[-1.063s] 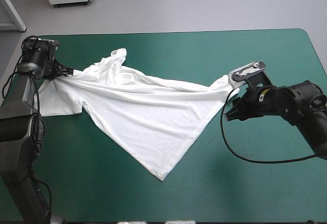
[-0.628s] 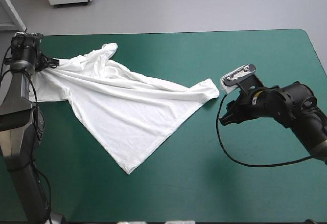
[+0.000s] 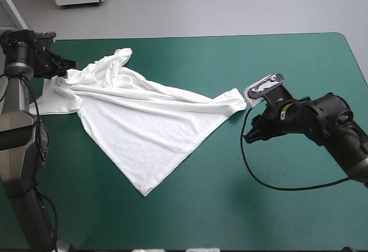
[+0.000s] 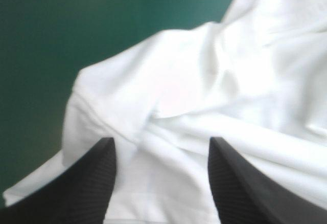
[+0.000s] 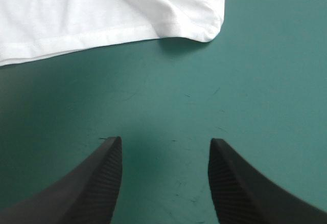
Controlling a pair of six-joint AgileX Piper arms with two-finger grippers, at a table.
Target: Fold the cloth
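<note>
T-shirt (image 3: pixel 144 125) is laid loosely spread on table's (image 3: pixel 287 62) left half, one corner pointed toward near edge. L gripper (image 4: pixel 161 142) is held open over shirt's far-left part. R gripper (image 5: pixel 166 141) is held open well above bare cover, just off shirt's right corner.

Just a table (image 3: pixel 287 62) with a teal-green cover (image 5: pixel 265 81), rounded far-right corner, few faint scuff marks.
</note>
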